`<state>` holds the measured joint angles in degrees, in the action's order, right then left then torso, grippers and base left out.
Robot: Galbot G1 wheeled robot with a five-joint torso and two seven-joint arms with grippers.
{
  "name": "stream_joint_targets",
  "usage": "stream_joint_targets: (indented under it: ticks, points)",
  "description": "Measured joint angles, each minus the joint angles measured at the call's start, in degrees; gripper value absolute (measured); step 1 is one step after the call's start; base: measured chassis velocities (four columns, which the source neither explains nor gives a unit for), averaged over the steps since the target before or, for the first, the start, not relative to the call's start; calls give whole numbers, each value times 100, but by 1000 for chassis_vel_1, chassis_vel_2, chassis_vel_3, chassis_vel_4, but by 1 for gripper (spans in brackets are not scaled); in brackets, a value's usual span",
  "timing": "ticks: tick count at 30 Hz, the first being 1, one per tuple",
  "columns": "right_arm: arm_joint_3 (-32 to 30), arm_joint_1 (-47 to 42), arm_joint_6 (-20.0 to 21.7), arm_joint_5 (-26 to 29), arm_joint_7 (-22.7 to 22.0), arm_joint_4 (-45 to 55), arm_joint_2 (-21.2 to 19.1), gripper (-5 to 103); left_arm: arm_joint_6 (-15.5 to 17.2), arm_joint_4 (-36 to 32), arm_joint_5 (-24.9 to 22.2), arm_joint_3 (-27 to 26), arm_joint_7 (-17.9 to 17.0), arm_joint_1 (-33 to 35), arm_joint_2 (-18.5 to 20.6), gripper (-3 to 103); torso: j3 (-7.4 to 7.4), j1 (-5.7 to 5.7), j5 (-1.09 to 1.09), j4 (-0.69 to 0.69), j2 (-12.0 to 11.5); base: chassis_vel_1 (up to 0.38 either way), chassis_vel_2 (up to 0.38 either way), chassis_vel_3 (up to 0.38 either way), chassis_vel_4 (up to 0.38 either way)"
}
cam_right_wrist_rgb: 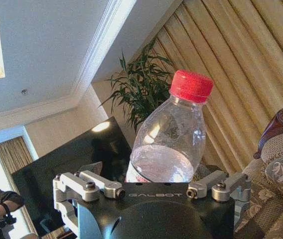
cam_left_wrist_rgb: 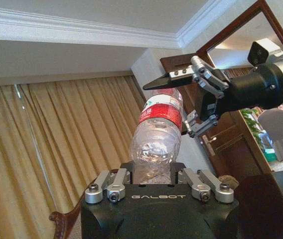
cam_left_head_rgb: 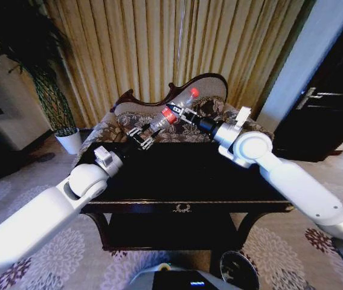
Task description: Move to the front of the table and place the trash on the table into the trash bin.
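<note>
Long gold pleated curtains (cam_left_head_rgb: 159, 48) are seen across the upper middle of the head view, and again at the right of the right wrist view. An upholstered settee (cam_left_head_rgb: 205, 99) with a carved dark wooden back is set below them, at the centre of the frame. A tall leafy plant (cam_left_head_rgb: 20, 42) in a white pot (cam_left_head_rgb: 70, 140) is placed at the upper left, with its foliage also seen in the middle of the right wrist view. A dark door (cam_left_head_rgb: 325, 96) with a metal handle is found at the upper right. A patterned carpet (cam_left_head_rgb: 69, 254) is spread along the bottom of the frame. White crown moulding (cam_left_wrist_rgb: 81, 30) is seen across the top of the left wrist view.
</note>
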<state>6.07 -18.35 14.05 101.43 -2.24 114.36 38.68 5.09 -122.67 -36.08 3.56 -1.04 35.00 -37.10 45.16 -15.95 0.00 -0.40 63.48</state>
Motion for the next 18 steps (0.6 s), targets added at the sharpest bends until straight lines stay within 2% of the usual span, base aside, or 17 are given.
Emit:
stream_joint_targets:
  ticks: [9, 11, 13, 17, 18]
  points:
    - [20, -12, 0, -96, -22, -31, -22, 100, 6, -19, 40, 179, 28, -60, -62, 36, 0, 0, 0, -1, 0, 0, 0, 0, 0]
    - [29, -2, 0, -109, -39, -42, -22, 103, 9, -13, 44, 195, 28, -67, -77, 36, 0, 0, 0, -1, 0, 0, 0, 0, 0]
    - [42, 8, 0, -134, -93, -47, -24, 99, 9, -11, 45, 200, 27, -73, -81, 36, 0, 0, 0, -1, 0, 0, 0, 0, 0]
    - [59, 15, 3, -165, -168, -55, -22, 78, 11, -2, 46, 206, 37, -65, -90, 36, 0, 0, 0, -1, 0, 0, 0, 0, 0]
    - [59, 15, 3, -165, -168, -55, -22, 78, 11, -2, 46, 206, 37, -65, -90, 36, 0, 0, 0, -1, 0, 0, 0, 0, 0]
